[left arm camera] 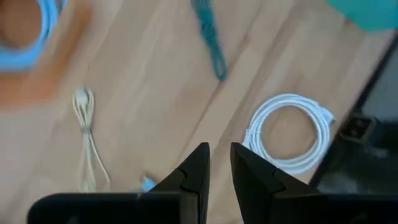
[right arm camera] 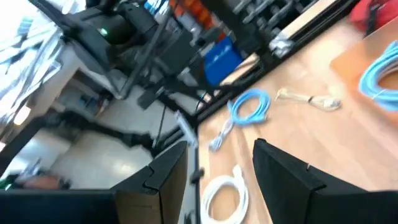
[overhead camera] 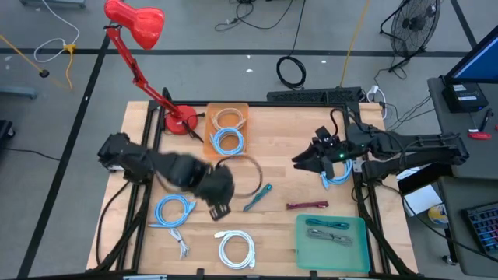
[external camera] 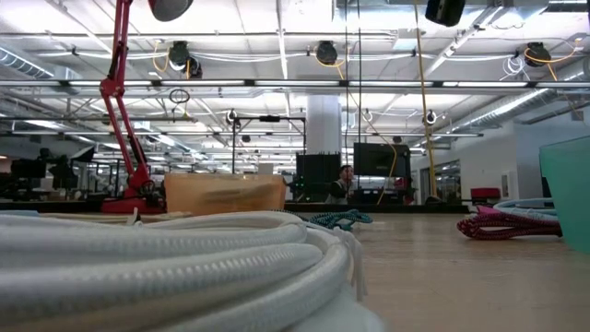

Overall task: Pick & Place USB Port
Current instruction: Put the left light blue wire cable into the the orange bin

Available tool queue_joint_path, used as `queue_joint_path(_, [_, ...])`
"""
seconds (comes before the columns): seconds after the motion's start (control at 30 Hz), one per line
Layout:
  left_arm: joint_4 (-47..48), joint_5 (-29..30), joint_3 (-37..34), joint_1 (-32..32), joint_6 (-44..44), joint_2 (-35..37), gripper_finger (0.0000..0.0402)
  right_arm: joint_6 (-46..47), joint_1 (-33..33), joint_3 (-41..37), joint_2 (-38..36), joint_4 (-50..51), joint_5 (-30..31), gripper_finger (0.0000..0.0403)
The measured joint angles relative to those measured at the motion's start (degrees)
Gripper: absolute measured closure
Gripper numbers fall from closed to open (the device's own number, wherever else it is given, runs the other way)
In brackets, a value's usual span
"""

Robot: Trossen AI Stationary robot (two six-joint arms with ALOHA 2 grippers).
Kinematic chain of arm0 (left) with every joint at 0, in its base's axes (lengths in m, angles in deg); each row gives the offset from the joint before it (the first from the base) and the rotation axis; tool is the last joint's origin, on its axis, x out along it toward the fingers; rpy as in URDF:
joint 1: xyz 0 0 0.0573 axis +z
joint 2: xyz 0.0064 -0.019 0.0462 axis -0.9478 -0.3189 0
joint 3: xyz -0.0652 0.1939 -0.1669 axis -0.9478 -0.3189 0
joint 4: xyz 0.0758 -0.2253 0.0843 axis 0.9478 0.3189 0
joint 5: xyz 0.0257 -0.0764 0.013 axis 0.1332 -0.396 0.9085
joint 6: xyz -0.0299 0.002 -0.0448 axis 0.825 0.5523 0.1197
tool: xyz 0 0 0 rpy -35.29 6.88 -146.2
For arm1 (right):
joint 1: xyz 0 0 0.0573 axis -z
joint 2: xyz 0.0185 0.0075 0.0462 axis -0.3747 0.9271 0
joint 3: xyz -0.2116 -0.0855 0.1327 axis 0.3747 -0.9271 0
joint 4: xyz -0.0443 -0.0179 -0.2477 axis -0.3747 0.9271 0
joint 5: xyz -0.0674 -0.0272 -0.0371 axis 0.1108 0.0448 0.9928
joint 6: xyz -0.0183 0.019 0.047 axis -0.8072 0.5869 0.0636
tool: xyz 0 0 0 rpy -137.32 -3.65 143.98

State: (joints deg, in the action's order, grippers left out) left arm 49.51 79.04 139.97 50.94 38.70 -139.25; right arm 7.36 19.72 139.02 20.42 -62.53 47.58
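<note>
- Dark and blurred, the left arm reaches across the desk [overhead camera: 280, 222] from its left side, with the left gripper [overhead camera: 219, 208] hanging over the middle, near the front.
- Through its wrist camera I see its jaws drawn close with only a slim gap, nothing between them, pointing down at bare wood beside a white coil [left arm camera: 289, 134].
- My right arm stretches in from the right edge. The right gripper [overhead camera: 306, 161] hovers above the desk, aimed toward the centre, jaws partly open and empty.
- The blue USB cable [overhead camera: 336, 175] lies coiled on the desk just beneath the right wrist, close to the right edge. Its loop looks stretched front to back, but I cannot tell which way its plug points.
- Pale wooden planks carry an orange tray [overhead camera: 208, 140] at the back with two coils in it, a red lamp [overhead camera: 144, 22] beside that, and a green tray [overhead camera: 302, 249] at the front right.
- A teal cable [overhead camera: 257, 197] lies diagonally near the centre, and a maroon cable [overhead camera: 307, 205] lies crosswise just beside it.
- Beyond the desk the low view shows a large hall with ceiling pipes and strip lights.
</note>
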Motion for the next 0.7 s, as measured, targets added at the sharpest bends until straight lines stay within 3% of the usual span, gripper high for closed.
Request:
queue_joint_path(0.17, [0.7, 4.3, -8.2, -7.1, 21.4, -0.1, 0.0334, -0.4, 0.0, 0.0, 0.1, -0.4, -1.9, 0.0232])
queue_joint_path(0.33, [1.2, 0.0, -19.6, -11.8, 36.8, -0.1, 0.0334, -1.6, 0.0, 0.0, 0.1, -0.8, -2.0, 0.0232])
queue_joint_path(0.47, [3.0, -5.7, -27.8, -14.0, 42.4, 0.4, 0.0334, -1.7, 0.0, 0.0, 0.1, -1.3, -3.3, 0.0232])
queue_joint_path(0.7, [-4.8, -6.7, -43.9, -16.3, 54.3, 11.4, 0.0334, -1.9, 0.0, 0.0, 0.1, -1.2, -3.4, 0.0232])
